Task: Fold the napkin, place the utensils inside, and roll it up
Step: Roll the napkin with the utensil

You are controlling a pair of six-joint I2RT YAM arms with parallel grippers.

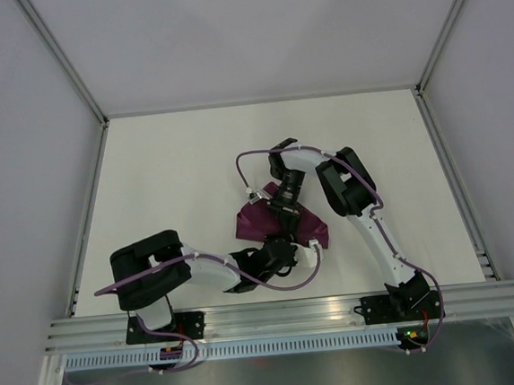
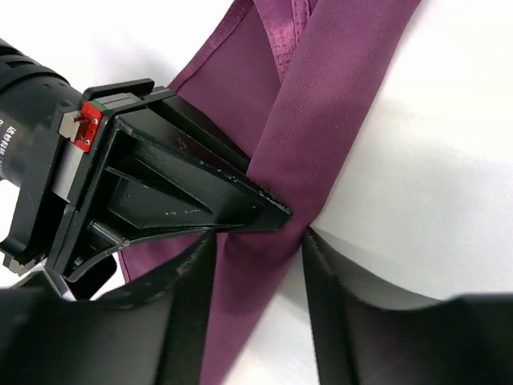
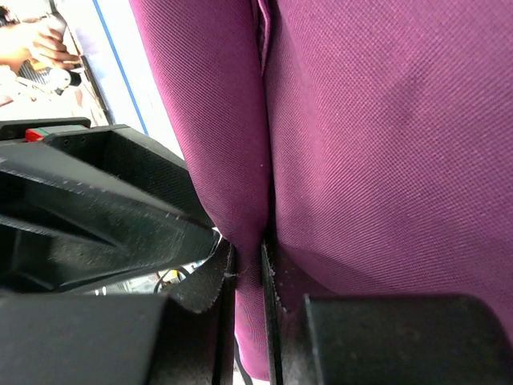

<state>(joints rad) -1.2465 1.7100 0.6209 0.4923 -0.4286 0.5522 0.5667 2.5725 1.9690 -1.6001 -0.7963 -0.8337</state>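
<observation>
The magenta-purple napkin (image 1: 252, 220) is bunched up and lifted at the table's middle. My right gripper (image 1: 286, 210) comes from above and is shut on a pinched fold of the napkin (image 3: 385, 144); in the right wrist view the gripper (image 3: 248, 257) squeezes the cloth tight. My left gripper (image 1: 280, 249) sits just in front of it. Its jaws (image 2: 258, 241) stand apart around a hanging strip of napkin (image 2: 321, 104), with bare table showing beside the cloth. No utensils show in any view.
The right gripper's black body (image 2: 160, 176) sits right against my left fingers. The left gripper's finger (image 3: 96, 216) crowds the right wrist view. The white table (image 1: 166, 182) has metal rails at its sides and a rail (image 1: 285, 312) at the near edge.
</observation>
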